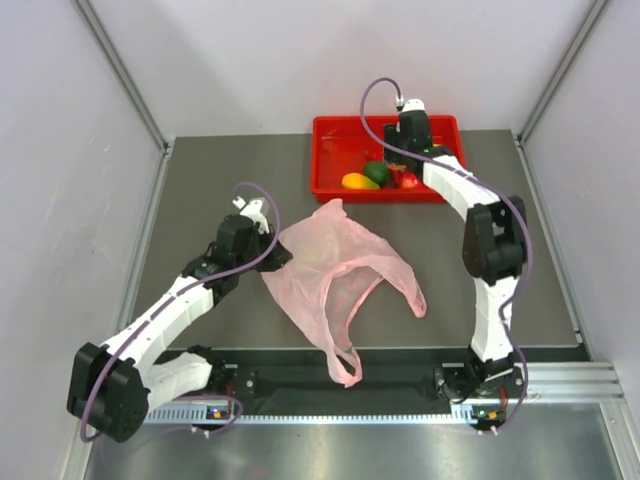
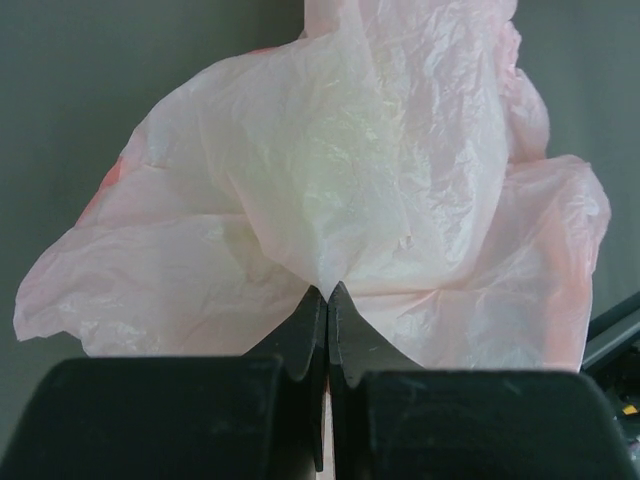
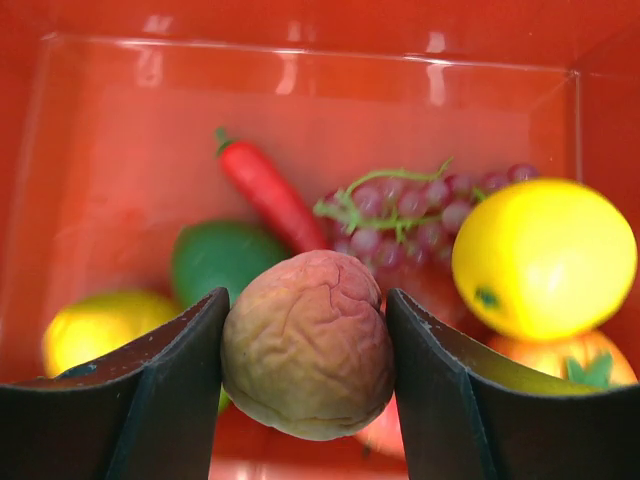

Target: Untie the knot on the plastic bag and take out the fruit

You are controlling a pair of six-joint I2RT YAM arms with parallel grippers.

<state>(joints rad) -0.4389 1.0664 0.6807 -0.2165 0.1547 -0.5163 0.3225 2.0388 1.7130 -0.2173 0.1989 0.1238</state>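
Note:
The plastic bag (image 1: 335,275) is held up crumpled over the grey table, its two handle loops sprawled apart toward the near edge. The knot does not show in any view. My left gripper (image 1: 277,255) is shut on a fold at the bag's left edge; in the left wrist view its jaws (image 2: 328,292) pinch the pink film (image 2: 380,180), and a pale yellowish patch shows through it. My right gripper (image 1: 400,160) hangs over the red tray (image 1: 330,160), shut on a wrinkled pinkish peach (image 3: 308,345), one of the fruit, held above the tray floor.
Inside the tray lie a round yellow fruit (image 3: 545,258), a dark green round one (image 3: 220,258), another yellow fruit (image 3: 100,325), a red chilli (image 3: 265,190), purple grapes (image 3: 420,205) and an orange fruit (image 3: 560,362). Grey walls enclose the table.

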